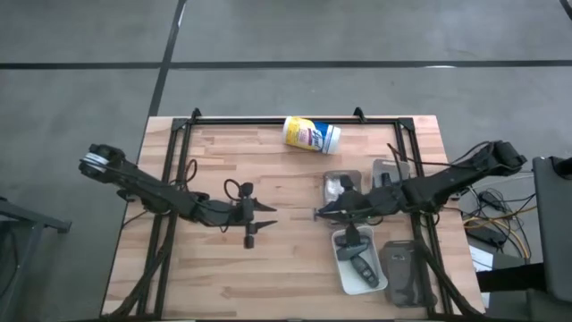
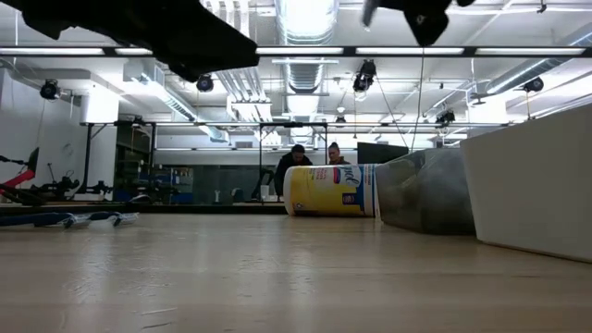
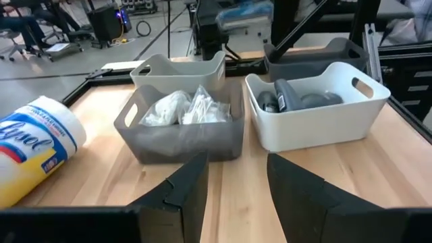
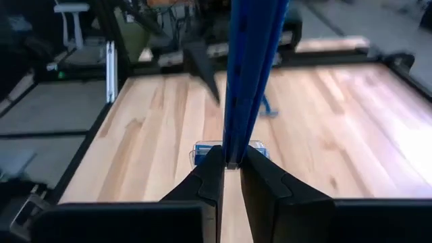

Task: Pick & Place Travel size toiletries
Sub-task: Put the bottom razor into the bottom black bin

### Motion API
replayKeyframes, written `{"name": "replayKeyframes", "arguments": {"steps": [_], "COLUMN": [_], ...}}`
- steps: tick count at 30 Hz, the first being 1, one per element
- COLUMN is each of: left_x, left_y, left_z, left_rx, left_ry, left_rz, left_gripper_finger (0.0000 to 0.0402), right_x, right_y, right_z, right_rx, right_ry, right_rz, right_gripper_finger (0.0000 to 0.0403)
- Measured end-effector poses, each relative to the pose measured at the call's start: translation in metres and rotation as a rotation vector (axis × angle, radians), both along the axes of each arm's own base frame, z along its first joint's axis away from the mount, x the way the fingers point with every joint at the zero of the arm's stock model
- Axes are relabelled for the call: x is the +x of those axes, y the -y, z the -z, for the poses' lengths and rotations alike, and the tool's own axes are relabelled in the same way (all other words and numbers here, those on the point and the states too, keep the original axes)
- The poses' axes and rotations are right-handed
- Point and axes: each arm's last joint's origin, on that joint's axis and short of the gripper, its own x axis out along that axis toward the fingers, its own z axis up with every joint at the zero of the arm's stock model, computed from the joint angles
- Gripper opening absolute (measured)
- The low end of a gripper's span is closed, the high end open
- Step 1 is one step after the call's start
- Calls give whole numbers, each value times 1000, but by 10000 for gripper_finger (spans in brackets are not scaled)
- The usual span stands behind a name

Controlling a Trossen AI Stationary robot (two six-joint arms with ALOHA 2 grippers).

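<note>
The right gripper (image 4: pixel 229 158) pinches a slim blue stick-shaped toiletry (image 4: pixel 244 61) upright between shut fingers, above the pale wooden table (image 1: pixel 214 277), just toward 3 o'clock from its centre. The right arm reaches in high and nearly level from the 3 o'clock edge. The stick is best kept vertical and the grip firm (it is thin and could pivot), with any bin rim cleared before lowering. The left gripper (image 3: pixel 236 169) waits at 9 o'clock of centre, fingers parted and empty. White crinkly packets (image 3: pixel 182 108) lie in a grey translucent plastic bin (image 3: pixel 179 145). Dark grey oblong tubes (image 3: pixel 290 98) lie in a white plastic bin (image 3: pixel 317 125).
</note>
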Motion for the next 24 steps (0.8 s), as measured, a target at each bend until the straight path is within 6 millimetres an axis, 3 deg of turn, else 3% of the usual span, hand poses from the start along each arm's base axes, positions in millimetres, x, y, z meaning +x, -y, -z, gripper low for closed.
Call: {"name": "replayKeyframes", "arguments": {"steps": [14, 24], "left_x": [-37, -37], "left_y": [-11, -11], "left_z": [10, 14], "left_rx": [-143, -149], "left_ry": [26, 19], "left_rz": [-16, -19], "left_gripper_finger": [156, 156], "right_x": [-53, -89], "right_y": [-2, -7], "right_z": [-8, 0], "right_rx": [144, 263], "right_ry": [-197, -417], "right_rz": [0, 22], "right_gripper_finger": [34, 37]}}
